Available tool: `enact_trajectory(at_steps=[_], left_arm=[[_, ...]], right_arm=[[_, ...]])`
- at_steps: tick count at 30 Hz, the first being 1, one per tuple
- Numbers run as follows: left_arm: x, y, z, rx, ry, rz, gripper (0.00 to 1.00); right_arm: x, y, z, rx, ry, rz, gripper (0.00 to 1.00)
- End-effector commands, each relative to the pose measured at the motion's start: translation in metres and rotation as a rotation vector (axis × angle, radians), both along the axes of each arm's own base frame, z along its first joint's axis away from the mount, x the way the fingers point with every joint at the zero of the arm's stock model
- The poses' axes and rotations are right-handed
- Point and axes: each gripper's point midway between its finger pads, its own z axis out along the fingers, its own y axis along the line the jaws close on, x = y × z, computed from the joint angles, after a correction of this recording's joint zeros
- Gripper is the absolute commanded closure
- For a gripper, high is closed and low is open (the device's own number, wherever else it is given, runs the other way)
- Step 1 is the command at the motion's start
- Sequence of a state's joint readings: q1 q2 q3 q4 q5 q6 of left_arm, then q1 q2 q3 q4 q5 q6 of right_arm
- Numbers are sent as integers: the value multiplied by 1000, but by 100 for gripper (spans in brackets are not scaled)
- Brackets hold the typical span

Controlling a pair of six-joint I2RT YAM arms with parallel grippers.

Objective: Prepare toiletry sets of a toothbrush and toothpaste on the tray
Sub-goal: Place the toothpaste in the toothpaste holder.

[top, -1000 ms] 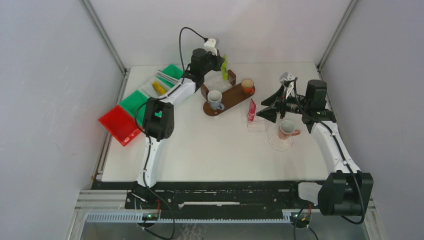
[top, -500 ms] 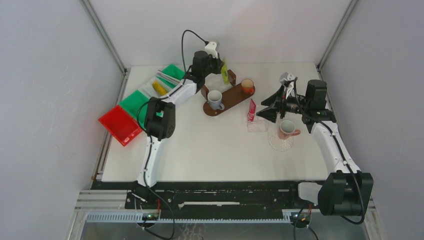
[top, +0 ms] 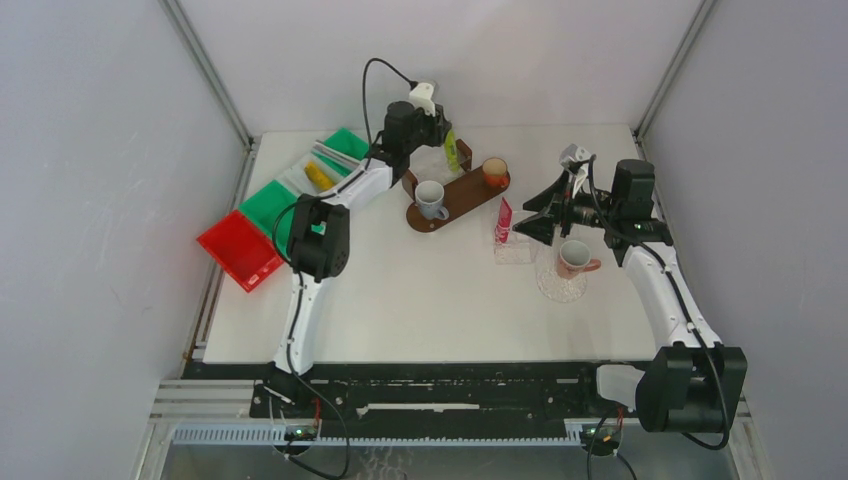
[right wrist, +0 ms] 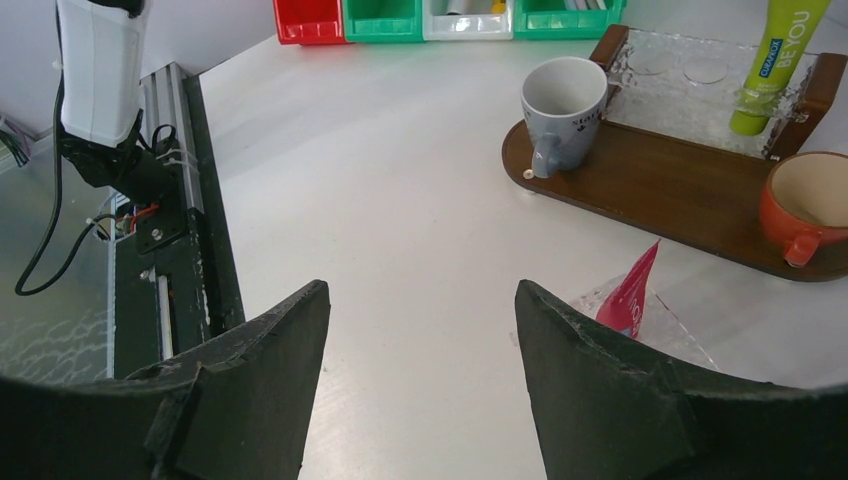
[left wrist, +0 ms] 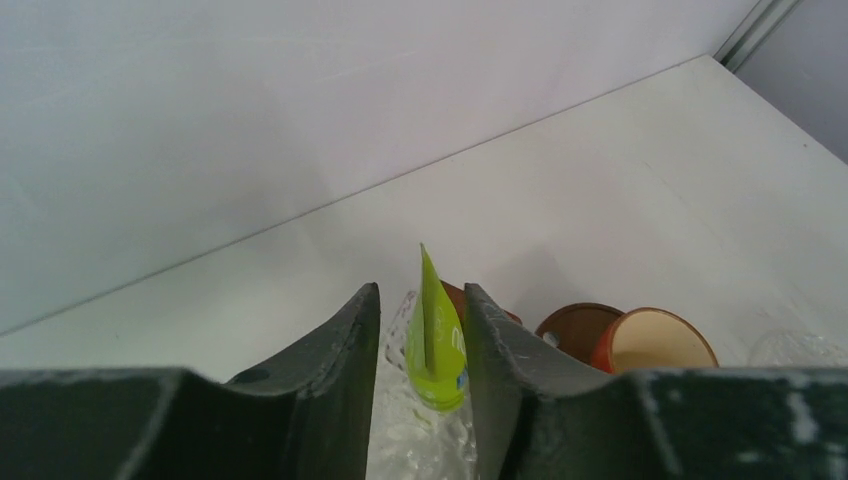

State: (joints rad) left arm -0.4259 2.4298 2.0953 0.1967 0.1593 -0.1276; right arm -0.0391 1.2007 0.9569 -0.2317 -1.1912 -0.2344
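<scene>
From above, the left gripper (top: 438, 132) reaches over the far end of the oval dark wooden tray (top: 462, 203). A second ago it held the flat green-yellow toothpaste tube (top: 452, 150) clamped and higher. Now the tube sits lower, leaning in the clear ribbed glass holder (top: 430, 167) on the tray, so one paste looks delivered. No toothbrush shows on the tray yet.

The left wrist view shows those jaws parted. There is a sliver of gap beside the tube, which stands between them in the holder.

The right wrist view has the right gripper (right wrist: 420, 295) spread wide and empty. On the tray, the grey ceramic mug (right wrist: 563, 100) and the orange cup (right wrist: 812, 200) both hold nothing. A pink-red tube (right wrist: 628, 295) stands in a separate clear glass dish (right wrist: 680, 335) off the tray.
</scene>
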Motion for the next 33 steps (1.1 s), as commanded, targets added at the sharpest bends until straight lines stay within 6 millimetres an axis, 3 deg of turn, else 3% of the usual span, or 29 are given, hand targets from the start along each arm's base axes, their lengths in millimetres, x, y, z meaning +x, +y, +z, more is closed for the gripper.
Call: enact_trajectory(at_steps=[1, 3, 8, 12, 15, 19, 25, 30, 33], left_arm=[[-20, 12, 96, -40, -201, 28, 56], [-31, 25, 119, -36, -248, 64, 52], [-52, 54, 152, -35, -330, 126, 47], [-63, 79, 166, -33, -339, 161, 40], [-70, 110, 167, -54, -305, 234, 31], [-70, 160, 150, -143, -174, 322, 29], [-57, 250, 89, -460, 107, 531, 32], [-56, 284, 59, -488, 209, 721, 36], [-59, 309, 34, -465, 311, 940, 38]], right_arm=[[-2, -1, 24, 3, -88, 13, 24], [-2, -1, 24, 4, -88, 16, 24], [-2, -1, 23, 3, -86, 15, 24], [0, -1, 22, 0, -85, 12, 24], [0, -1, 19, -1, -79, 15, 24], [0, 2, 17, -5, -76, 21, 24], [0, 5, 15, -12, -77, 27, 24], [0, 6, 15, -13, -77, 26, 24], [0, 5, 16, -13, -80, 25, 24]])
